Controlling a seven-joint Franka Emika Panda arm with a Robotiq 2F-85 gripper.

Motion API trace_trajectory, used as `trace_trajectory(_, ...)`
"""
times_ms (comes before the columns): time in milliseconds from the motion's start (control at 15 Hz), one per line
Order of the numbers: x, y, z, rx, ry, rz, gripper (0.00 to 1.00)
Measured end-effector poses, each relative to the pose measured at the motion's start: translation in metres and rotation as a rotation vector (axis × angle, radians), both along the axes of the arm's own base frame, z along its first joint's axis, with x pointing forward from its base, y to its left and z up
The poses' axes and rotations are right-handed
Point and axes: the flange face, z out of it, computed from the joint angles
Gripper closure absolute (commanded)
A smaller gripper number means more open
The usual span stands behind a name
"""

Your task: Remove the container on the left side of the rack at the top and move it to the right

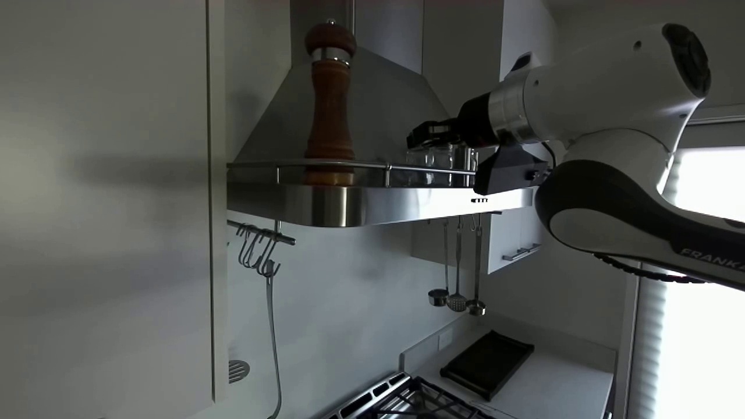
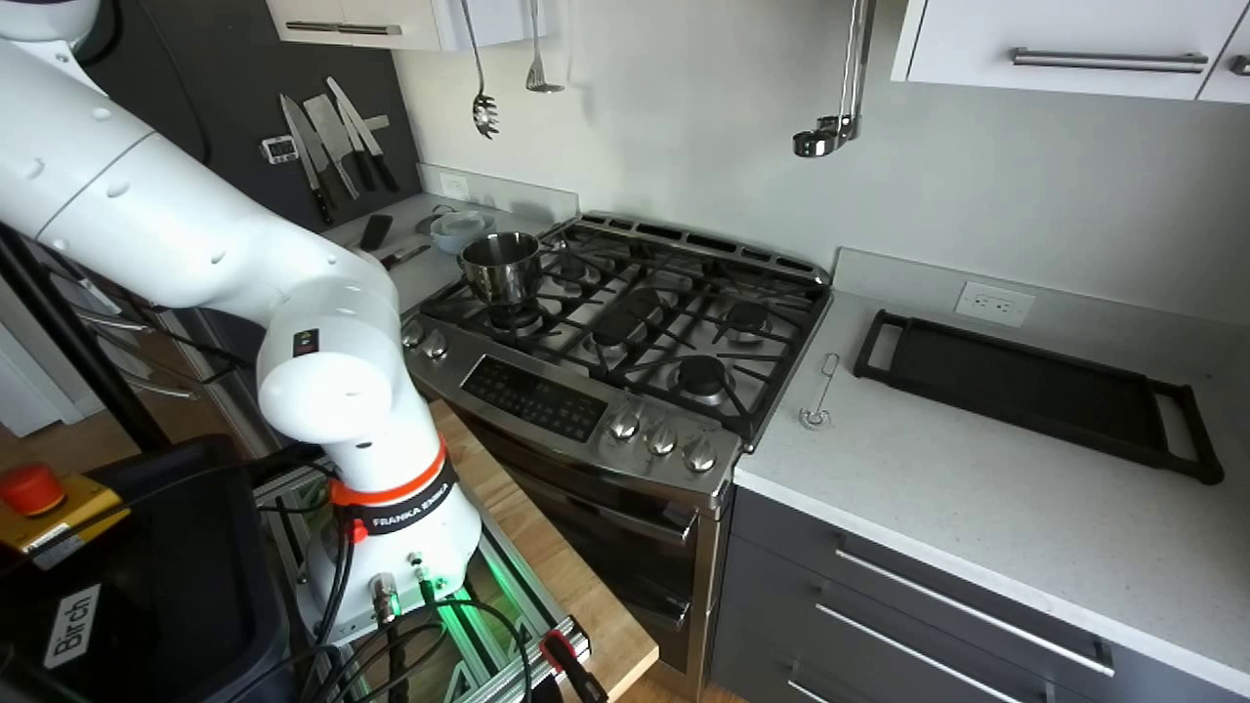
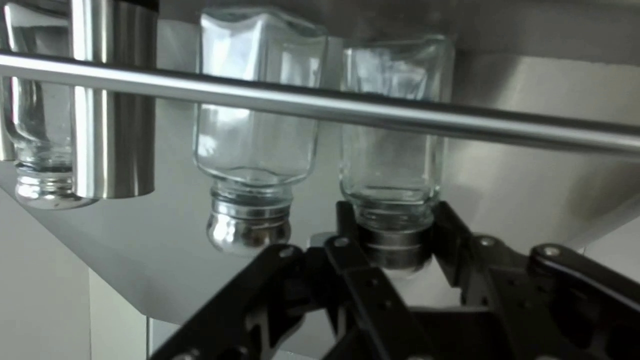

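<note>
A clear glass container [image 3: 392, 165] with a metal lid stands in the rack on top of the range hood, behind its rail [image 3: 510, 127]. The wrist picture is upside down, so its lid points down there. My gripper [image 3: 392, 235] has one finger on each side of the lid, and both appear to touch it. In an exterior view my gripper [image 1: 420, 137] is over the glass containers [image 1: 436, 158] at the hood rail [image 1: 430, 170]. A similar glass container [image 3: 256, 145] stands beside the held one, apart from it. The gripper is out of view in an exterior view.
A metal cylinder [image 3: 115, 145] and another glass shaker [image 3: 42, 120] stand farther along the rack. A tall wooden pepper mill [image 1: 330, 110] stands at the hood corner [image 1: 326, 206]. A white cabinet [image 1: 105, 209] is near. Utensils [image 1: 458, 262] hang below; a stove [image 2: 625, 322] is underneath.
</note>
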Motion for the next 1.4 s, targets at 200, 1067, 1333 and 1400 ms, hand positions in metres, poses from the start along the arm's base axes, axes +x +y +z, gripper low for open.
trace_trajectory(200, 0.001, 0.000, 0.000, 0.001, -0.001, 0.000, 0.84)
trace_trajectory(1067, -0.009, -0.003, 0.027, 0.081, -0.098, 0.021, 0.84)
trace_trajectory(1333, -0.014, -0.006, 0.038, 0.116, -0.137, 0.027, 0.84)
trace_trajectory(1400, -0.016, -0.006, 0.041, 0.122, -0.149, 0.029, 0.84)
